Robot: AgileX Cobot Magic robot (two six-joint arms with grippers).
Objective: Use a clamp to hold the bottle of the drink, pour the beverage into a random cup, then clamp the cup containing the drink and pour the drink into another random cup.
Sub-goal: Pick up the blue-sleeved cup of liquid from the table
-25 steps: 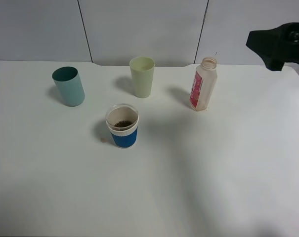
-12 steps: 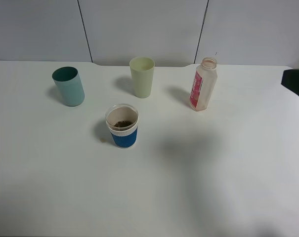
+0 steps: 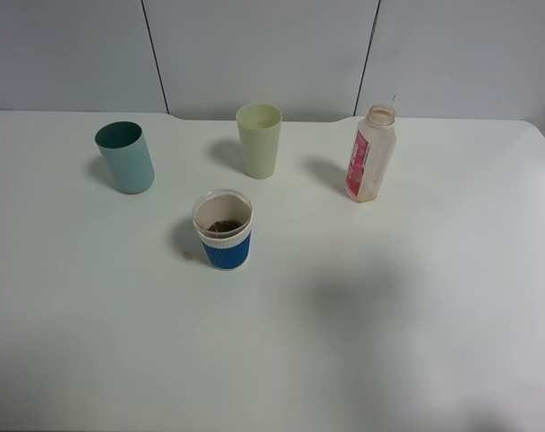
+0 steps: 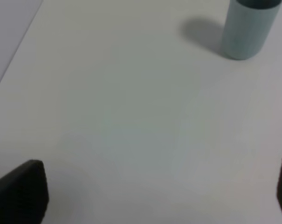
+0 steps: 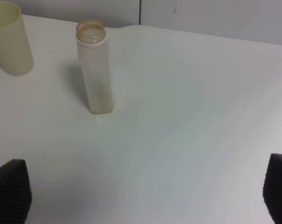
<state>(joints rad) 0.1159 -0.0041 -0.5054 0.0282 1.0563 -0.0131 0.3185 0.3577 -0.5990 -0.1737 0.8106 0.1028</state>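
Four containers stand upright and well apart on the wide white table (image 3: 452, 342) I am working over. Tallest is the small translucent whitish plastic bottle with a red label (image 3: 371, 155), at the back right; it looks about drained. Next come the plain light teal plastic tumbler (image 3: 126, 160) at the back left and the pale yellow-green plastic tumbler (image 3: 258, 141) at the back middle. Nearest me, a little left of centre, sits the short clear-rimmed cup with a white band and dark blue sleeve (image 3: 224, 232), a small pool of dark brown beverage (image 3: 223, 226) in its bottom. I judge the first pour done and the cup-to-tumbler pour next.

Neither arm shows in the high view. My left pincer (image 4: 152, 193) is spread as wide as it goes and holds nothing; the teal tumbler is ahead of it, but the blue-sleeved cup is outside its view. My right pincer (image 5: 143, 193) is equally wide and empty, facing the bottle. The cup lies on the left arm's side, long axis vertical, with the teal tumbler behind it and to the left. I reckon the left arm is nearer for a side-on grasp.
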